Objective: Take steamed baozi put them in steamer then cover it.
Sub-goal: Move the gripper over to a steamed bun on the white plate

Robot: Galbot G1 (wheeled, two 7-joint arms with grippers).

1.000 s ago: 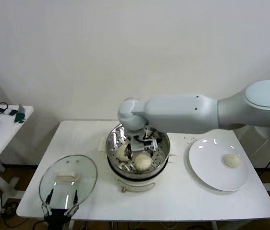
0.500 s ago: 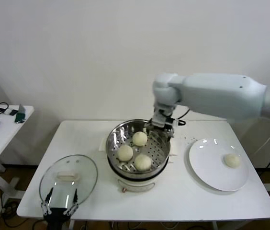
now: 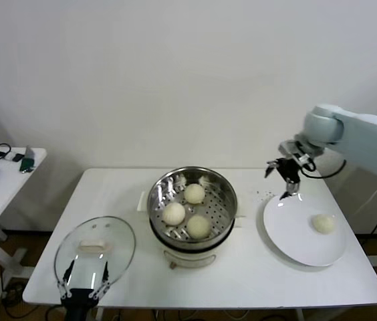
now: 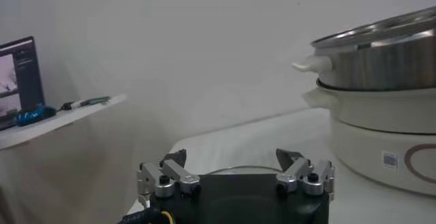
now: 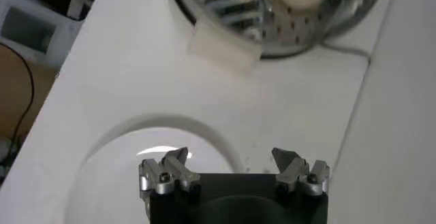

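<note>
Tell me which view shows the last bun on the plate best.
The head view: the bun lies in full sight on the white plate. The right wrist view shows only part of the plate, no bun there. The left wrist view shows neither.

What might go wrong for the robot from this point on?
The right gripper hangs open above the far edge of the plate; the last baozi, smooth and round, might roll or be squashed. Three baozi already crowd the steamer. The glass cover overhangs the table edge by the open left gripper.
</note>
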